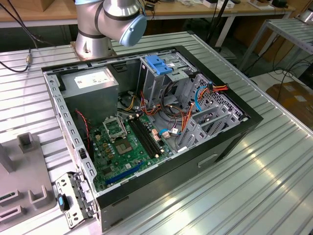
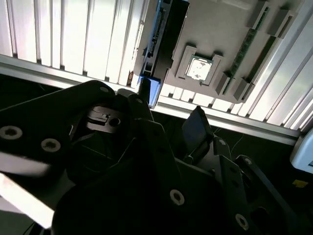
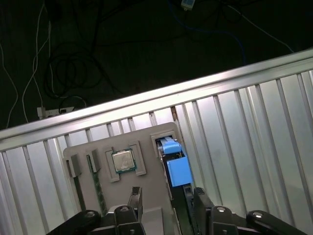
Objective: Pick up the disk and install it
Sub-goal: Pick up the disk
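Disk not yet lifted; installation outstanding.
Claw (image 3: pixel 167 203) open and empty, over the grey metal disk with blue plastic rail (image 3: pixel 178 169), which stands on edge in the grey plastic holder tray (image 3: pixel 98 142), outside the open black computer case (image 1: pixel 234 139).

You have bare ribbed desk (image 1: pixel 264 196) to pass over on the exterior view's right of the computer case (image 1: pixel 230 142). Inside the case, the tall drive cage (image 1: pixel 151 85) and a tangle of cables (image 1: pixel 183 120) crowd the far side. The grey box (image 1: pixel 90 90) fills the far corner on the exterior view's left. In the first wrist view the gripper (image 3: pixel 167 196), fingers apart, straddles the disk (image 3: pixel 178 169) standing edgewise in the tray (image 3: pixel 146 137). There is spare room toward the processor (image 3: pixel 123 160) and little on the other side.
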